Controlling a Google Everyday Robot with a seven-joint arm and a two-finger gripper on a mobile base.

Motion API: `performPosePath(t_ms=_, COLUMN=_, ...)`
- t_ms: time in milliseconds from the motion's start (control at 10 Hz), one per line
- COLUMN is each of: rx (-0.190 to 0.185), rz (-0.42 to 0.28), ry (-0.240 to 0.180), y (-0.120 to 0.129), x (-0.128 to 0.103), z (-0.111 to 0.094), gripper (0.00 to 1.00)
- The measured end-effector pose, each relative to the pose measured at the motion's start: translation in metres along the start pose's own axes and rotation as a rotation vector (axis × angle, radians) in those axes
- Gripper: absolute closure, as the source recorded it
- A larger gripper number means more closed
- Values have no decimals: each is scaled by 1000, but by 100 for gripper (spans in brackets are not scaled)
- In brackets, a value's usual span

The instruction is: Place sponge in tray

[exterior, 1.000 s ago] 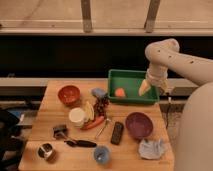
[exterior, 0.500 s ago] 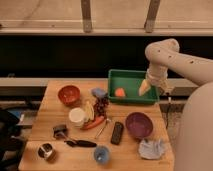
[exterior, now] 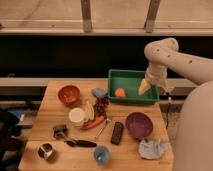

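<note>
A: So, where is your gripper [exterior: 144, 87]?
B: You have it over the right end of the green tray [exterior: 131, 81], at the far right of the table [exterior: 50, 107]. Claw wide, holding nothing.
A: And your sponge [exterior: 99, 92]?
B: On the table, just beside the tray's left wall, near the dark grapes [exterior: 101, 106]. A small orange item [exterior: 120, 92] lies inside the tray.

No readable text, labels, brands or numbers on the table [exterior: 52, 107] or on anything on it. Gripper [exterior: 144, 86] sat over the right end of the tray [exterior: 125, 80], jaws spread; no markings legible there either.
</note>
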Motion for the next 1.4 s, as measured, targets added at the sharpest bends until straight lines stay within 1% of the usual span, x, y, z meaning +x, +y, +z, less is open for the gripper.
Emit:
performPosePath(t_ms=100, rx=6, rz=-45, ry=-10, y=12, x=-7, z=-4, gripper=20)
performPosePath(t_ms=200, rx=15, rz=-108, ry=-21, y=30, x=-15, z=-9, gripper=20)
performPosePath(t_ms=300, rx=23, rz=-178, ry=-33, y=51, x=-22, z=-13, gripper=20)
performPosePath(t_ms=600, rx=34, rz=-425, ry=-78, y=128, x=-48, z=-26, gripper=20)
performPosePath(t_ms=800, rx=32, rz=-564, ry=-108, y=170, x=-66, z=-34, gripper=20)
performPosePath(t_ms=900, rx=29, rz=-614, ry=-130, y=191, x=-74, z=-39, gripper=20)
performPosePath(t_ms=1000, rx=28, rz=-626, ry=-137, y=196, x=-76, z=-40, gripper=20)
performPosePath(t_ms=1100, rx=34, rz=-620, ry=-129, y=190, x=-75, z=-40, gripper=20)
performPosePath(t_ms=1300, rx=29, rz=-625, ry=-131, y=194, x=-75, z=-39, gripper=20)
performPosePath(t_ms=1400, rx=28, rz=-630, ry=-132, y=192, x=-76, z=-38, gripper=20)
